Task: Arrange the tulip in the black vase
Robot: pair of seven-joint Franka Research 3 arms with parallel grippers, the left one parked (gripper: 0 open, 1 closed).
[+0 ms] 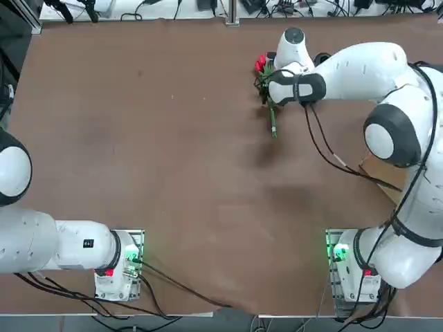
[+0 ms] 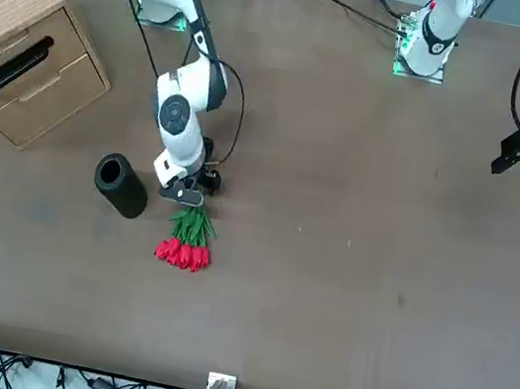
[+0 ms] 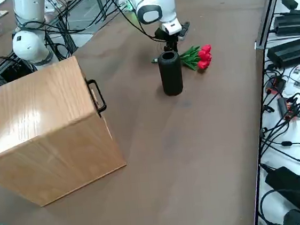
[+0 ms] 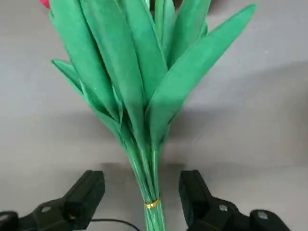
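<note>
We see R gripper (image 4: 142, 192) over the tulip (image 4: 153, 115), fingers (image 4: 89, 197) wide, one on each side of the stems w/ a gap to both; nothing held. Stems bound by gold band (image 4: 152, 204), which sits btwn the fingers. Tulip lies on counter (image 2: 335, 228), red blooms pointing toward front cam side, green leaves next, stem end back under the gripper. Black vase (image 2: 121, 186) upright on counter, mouth open, near the gripper, apart from tulip; in front view it's L of the blooms. R arm (image 1: 360, 72) reaches out across counter, hand low by the stems. Wood box (image 3: 49, 128) w/ black handle (image 3: 97, 97) also on counter, on robot's R side, well apart from tulip.
</note>
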